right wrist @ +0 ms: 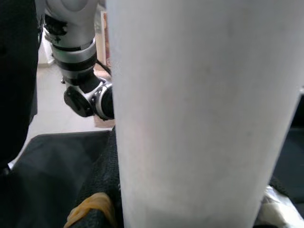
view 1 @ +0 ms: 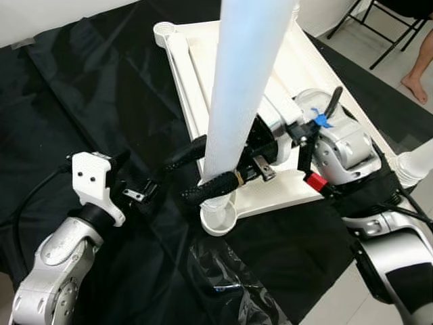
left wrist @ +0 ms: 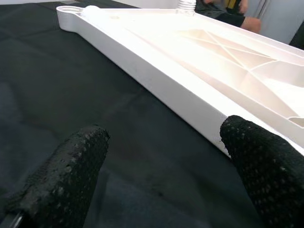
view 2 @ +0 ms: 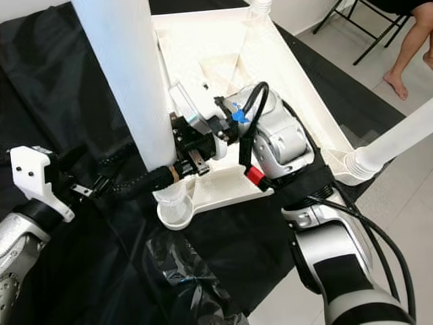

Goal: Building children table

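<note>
Nearest us, a crumpled clear plastic bag [view 1: 223,284] lies on the black sheet [view 1: 81,88] that covers the floor, just in front of the near corner of the tabletop [view 1: 304,64]; we cannot make out anything inside it.

The white tabletop lies upside down on the sheet, ribbed underside up. A white leg [view 1: 247,74] is held upright just over the round socket [view 1: 218,218] at its near corner. Right gripper [view 1: 220,181]: clamped around the foot of that leg, just above the socket, the two black fingers on either side. Its wrist view shows the leg's white surface close up, with a yellow band [right wrist: 90,209] on one finger.

Left gripper [view 1: 152,186]: fingers apart, holding nothing, low over the sheet just beside the tabletop's left edge; its wrist view looks along that edge toward the far corner.

Progress, as we judge it: a second leg [view 2: 399,139] stands in the near right corner, and a third at the far right corner. So two legs are up and the far left corner and the held leg's corner still wait. The held leg is not yet seated. Turning the table upright remains.

A person's bare foot [view 1: 414,84] and a folding chair [view 1: 375,27] are on the floor beyond the sheet's far right edge.
</note>
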You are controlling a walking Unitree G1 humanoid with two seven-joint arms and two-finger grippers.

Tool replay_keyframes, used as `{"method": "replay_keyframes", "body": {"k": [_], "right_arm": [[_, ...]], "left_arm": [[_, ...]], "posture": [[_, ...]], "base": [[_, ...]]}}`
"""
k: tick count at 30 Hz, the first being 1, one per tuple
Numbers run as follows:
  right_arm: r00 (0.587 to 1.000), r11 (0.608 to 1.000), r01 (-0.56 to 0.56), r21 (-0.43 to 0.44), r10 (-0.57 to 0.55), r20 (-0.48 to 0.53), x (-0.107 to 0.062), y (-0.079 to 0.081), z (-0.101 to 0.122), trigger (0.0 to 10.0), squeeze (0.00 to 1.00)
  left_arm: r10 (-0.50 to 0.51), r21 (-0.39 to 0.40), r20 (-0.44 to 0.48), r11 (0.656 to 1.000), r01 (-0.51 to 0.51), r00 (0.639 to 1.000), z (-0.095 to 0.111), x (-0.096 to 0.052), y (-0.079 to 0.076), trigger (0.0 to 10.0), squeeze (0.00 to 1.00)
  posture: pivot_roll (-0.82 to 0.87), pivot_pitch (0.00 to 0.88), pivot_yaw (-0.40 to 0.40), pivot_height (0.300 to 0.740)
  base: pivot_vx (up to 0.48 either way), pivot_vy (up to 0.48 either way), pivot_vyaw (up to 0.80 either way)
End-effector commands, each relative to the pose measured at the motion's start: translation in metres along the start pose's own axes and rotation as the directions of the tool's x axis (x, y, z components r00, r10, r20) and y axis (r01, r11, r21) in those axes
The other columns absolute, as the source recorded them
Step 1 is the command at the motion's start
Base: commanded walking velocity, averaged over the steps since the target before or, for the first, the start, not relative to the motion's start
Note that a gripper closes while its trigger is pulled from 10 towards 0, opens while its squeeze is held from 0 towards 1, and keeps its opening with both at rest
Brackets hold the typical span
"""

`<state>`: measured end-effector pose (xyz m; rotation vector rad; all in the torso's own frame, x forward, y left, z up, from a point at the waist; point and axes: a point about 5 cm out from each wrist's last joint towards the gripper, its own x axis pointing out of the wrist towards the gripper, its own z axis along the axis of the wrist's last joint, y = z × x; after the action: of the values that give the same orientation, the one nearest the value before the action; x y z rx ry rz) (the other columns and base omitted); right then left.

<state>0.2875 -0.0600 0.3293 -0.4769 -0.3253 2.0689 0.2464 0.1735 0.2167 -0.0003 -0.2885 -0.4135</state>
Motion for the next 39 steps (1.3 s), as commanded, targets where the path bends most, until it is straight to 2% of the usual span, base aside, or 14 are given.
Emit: {"method": "replay_keyframes", "body": {"k": [1,7,18,30,39], "right_arm": [[0.999,0.999,-0.045,0.016,0.045,0.004,0.002,0.004,-0.006,10.0,0.00],[0.999,0.998,-0.044,0.034,0.043,0.021,0.003,0.005,-0.012,10.0,0.00],[0.994,0.994,-0.110,0.023,0.110,0.020,0.016,0.007,-0.015,10.0,0.00],[0.993,0.992,-0.114,0.043,0.115,-0.007,0.015,0.013,-0.021,10.0,0.00],[0.996,0.994,-0.093,0.054,0.093,-0.001,0.008,0.019,-0.023,10.0,0.00]], "left_arm": [[-0.003,0.011,0.006,1.000,0.003,1.000,0.001,-0.002,-0.003,10.0,0.00],[0.003,0.017,0.015,1.000,-0.004,1.000,0.002,-0.001,-0.002,10.0,0.00],[-0.004,0.020,0.036,1.000,0.003,0.999,0.003,0.008,-0.003,10.0,0.00],[-0.004,0.016,0.043,1.000,0.004,0.999,0.001,0.011,-0.004,10.0,0.00],[-0.010,0.032,0.047,0.999,0.009,0.999,0.000,0.016,0.002,10.0,0.00]], "posture": [[0.04,0.367,-0.080,0.740],[0.05,0.364,-0.083,0.740],[0.05,0.341,-0.093,0.740],[0.05,0.314,-0.087,0.740],[0.05,0.273,-0.073,0.740]], "base": [[0.000,0.000,0.00],[0.000,0.000,0.00],[0.000,0.000,0.00],[0.000,0.000,0.00],[0.000,0.000,0.00]]}}
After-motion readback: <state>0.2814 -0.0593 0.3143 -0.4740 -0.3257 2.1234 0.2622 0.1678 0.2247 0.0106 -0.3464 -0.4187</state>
